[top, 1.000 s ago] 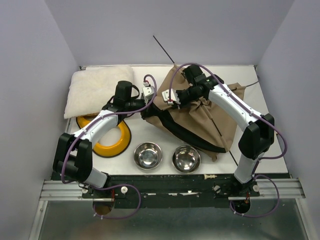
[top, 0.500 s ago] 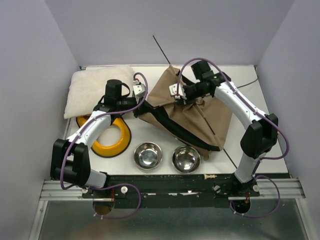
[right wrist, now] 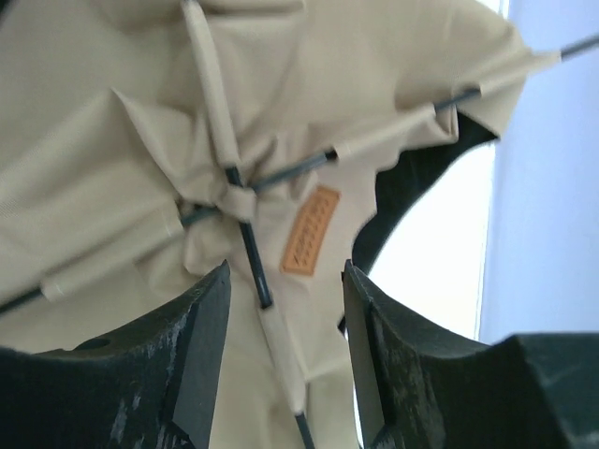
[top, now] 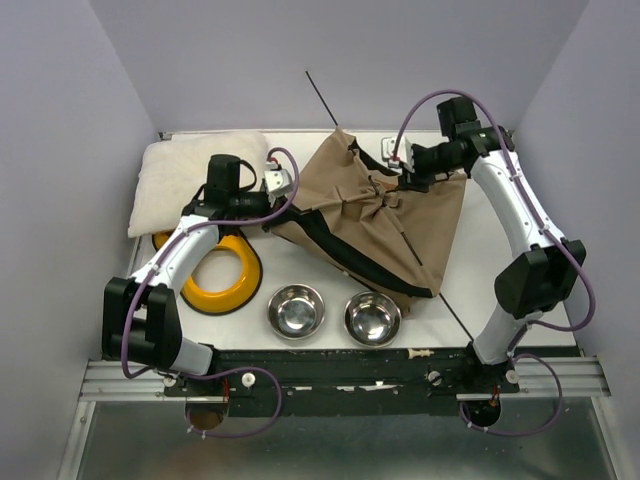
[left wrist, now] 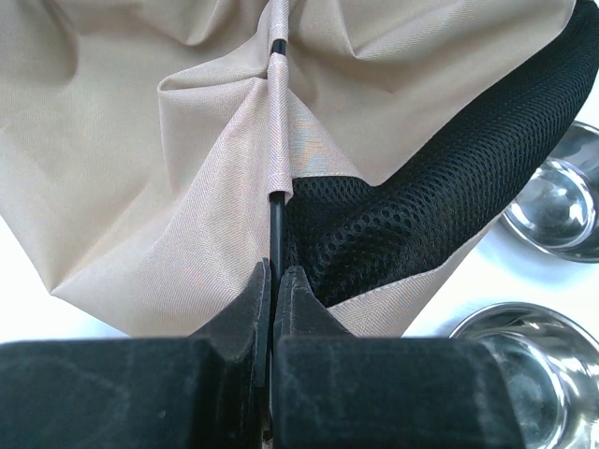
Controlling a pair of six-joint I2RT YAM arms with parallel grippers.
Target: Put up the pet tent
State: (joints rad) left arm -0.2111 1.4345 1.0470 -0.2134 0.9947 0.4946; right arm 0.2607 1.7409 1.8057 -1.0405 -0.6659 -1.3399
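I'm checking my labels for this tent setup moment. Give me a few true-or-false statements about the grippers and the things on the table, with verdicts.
1. The left gripper is shut on a thin black pole of the pet tent. True.
2. The right gripper grips the brown label. False: its jaws stand open over the tent and hold nothing.
3. Two steel bowls sit side by side in front of the tent. True.
4. The cream cushion lies inside the tent. False: it lies at the back left, beside the tent.
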